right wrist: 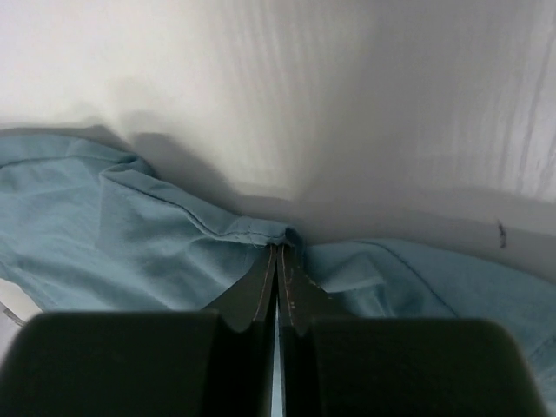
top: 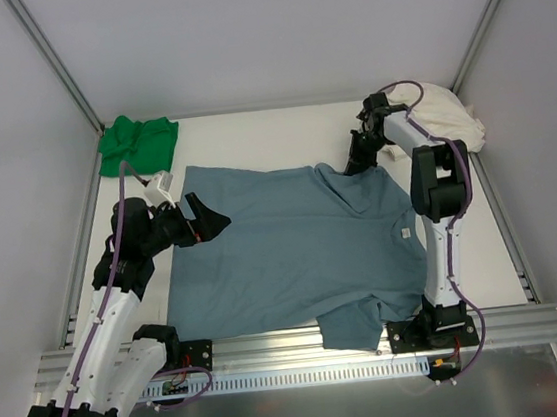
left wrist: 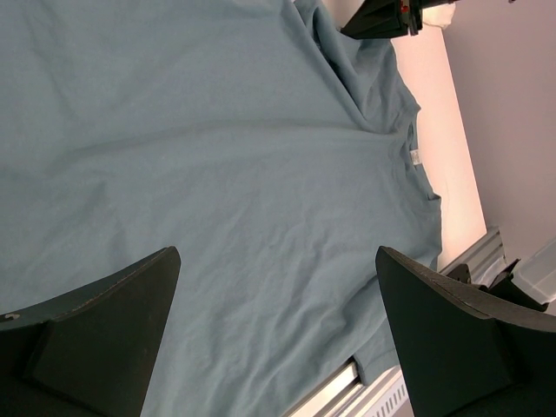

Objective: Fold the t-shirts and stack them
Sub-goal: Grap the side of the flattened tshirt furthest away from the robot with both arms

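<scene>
White bench [top: 250, 136], pale grey walls on three sides. Blue-grey tee [top: 294, 257] is spread flat mid-bench, white neck tag [top: 403, 233] on its right side, one part draped over the near rail [top: 274, 345]. Green tee [top: 137, 142] is bunched in the far-left corner, cream tee [top: 449, 114] bunched far right. Right gripper [right wrist: 280, 261] is pinched tight on a hemmed fold at the blue-grey tee's far edge. Left gripper [left wrist: 276, 252] is spread wide above the tee's left part, holding nothing.
</scene>
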`<state>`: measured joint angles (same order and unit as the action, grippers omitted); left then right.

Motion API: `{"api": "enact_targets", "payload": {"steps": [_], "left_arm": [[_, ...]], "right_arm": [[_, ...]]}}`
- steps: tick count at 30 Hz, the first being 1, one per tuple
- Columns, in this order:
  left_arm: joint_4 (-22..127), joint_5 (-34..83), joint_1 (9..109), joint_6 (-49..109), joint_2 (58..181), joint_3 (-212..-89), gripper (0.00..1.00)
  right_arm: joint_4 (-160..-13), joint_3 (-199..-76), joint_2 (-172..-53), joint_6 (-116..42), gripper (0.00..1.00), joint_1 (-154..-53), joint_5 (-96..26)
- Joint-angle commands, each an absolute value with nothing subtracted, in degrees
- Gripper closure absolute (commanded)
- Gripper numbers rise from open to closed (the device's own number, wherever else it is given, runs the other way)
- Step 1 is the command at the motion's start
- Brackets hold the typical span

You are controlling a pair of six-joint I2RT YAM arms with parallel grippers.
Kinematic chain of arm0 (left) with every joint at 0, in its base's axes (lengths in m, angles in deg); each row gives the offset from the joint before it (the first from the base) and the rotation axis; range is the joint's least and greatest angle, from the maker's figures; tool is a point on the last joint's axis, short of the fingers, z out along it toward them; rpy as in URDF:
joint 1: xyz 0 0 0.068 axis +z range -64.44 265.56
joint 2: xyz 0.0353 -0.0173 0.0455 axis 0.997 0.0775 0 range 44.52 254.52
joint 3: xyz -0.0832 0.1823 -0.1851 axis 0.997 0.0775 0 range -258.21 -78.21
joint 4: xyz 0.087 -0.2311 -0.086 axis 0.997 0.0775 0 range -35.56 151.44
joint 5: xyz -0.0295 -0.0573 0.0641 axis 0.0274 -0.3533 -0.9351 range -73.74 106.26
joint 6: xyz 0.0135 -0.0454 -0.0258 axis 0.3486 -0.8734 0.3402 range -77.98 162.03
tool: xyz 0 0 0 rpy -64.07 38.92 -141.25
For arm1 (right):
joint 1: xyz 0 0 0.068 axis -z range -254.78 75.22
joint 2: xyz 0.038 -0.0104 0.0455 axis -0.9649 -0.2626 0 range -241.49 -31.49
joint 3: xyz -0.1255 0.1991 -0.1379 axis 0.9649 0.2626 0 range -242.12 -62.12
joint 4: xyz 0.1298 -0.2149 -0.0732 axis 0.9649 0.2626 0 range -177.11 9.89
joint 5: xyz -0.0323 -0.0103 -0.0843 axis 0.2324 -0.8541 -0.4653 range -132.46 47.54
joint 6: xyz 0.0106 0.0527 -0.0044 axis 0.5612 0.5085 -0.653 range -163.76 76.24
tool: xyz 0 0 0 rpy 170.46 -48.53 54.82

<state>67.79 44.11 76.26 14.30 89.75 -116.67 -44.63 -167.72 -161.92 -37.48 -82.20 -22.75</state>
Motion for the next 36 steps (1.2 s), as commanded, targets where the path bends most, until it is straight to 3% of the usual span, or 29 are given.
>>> {"api": "enact_targets", "payload": {"steps": [1, 14, 26, 27, 29, 33, 34, 35, 36], "left_arm": [[68.24, 43.50, 76.33, 14.25, 87.77, -116.36, 0.01], [70.09, 43.68, 76.33, 13.64, 84.77, -116.00, 0.01], [69.47, 45.17, 76.33, 11.70, 83.37, -116.09, 0.01], [69.47, 45.35, 76.33, 11.53, 82.85, -115.83, 0.01], [69.56, 45.52, 76.33, 11.18, 82.23, -115.74, 0.01], [69.56, 45.61, 76.33, 10.47, 80.39, -114.51, 0.01], [69.39, 45.79, 76.33, 10.30, 80.03, -114.16, 0.01], [69.12, 46.31, 76.33, 9.69, 79.77, -113.72, 0.01], [69.03, 46.31, 76.33, 9.33, 79.24, -113.54, 0.01]], "right_arm": [[-47.63, -166.19, -153.41, -39.19, 0.98, -82.86, -24.44], [-47.65, -165.04, -141.89, -41.47, 0.97, -84.62, -23.66], [-50.01, -144.58, -131.26, -38.23, 0.91, -92.70, -13.46], [-50.62, -142.56, -130.47, -37.87, 0.89, -93.40, -13.02], [-51.85, -137.19, -128.19, -37.08, 0.70, -95.69, -12.05], [-56.86, -127.96, -123.35, -34.01, 0.64, -98.85, -10.38], [-57.13, -126.73, -122.47, -33.66, 0.33, -99.12, -11.77], [-57.92, -124.46, -120.29, -33.04, 0.23, -99.29, -12.31], [-58.71, -123.21, -118.87, -32.78, 0.01, -99.30, -12.57]]}}
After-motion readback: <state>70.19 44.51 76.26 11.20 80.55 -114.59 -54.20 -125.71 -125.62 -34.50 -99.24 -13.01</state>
